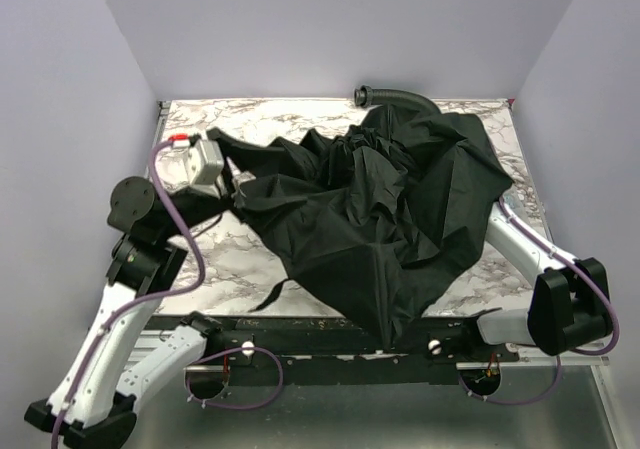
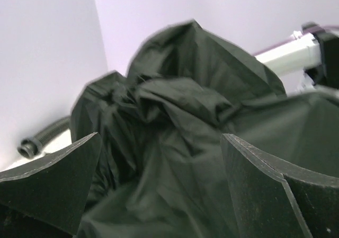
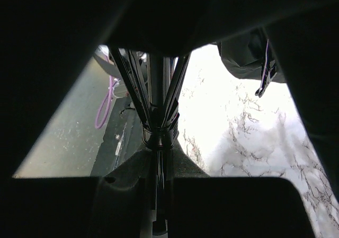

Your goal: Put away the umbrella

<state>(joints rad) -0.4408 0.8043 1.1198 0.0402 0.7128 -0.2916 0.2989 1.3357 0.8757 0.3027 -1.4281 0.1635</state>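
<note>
Top view: umbrella [image 1: 390, 209] is held up centre-right above table [image 1: 222, 261], hiding my right gripper [image 3: 159, 201]. Only right wrist view shows it, pinched on the shaft [image 3: 157, 84] under the canopy. Left gripper [image 2: 161, 142] gapes wide at fabric, gripping nothing.

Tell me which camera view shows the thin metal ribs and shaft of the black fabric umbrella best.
The right wrist view: from below, the thin dark ribs converge on the shaft. The top external and left wrist views show only the umbrella's crumpled black fabric, which covers them.
</note>
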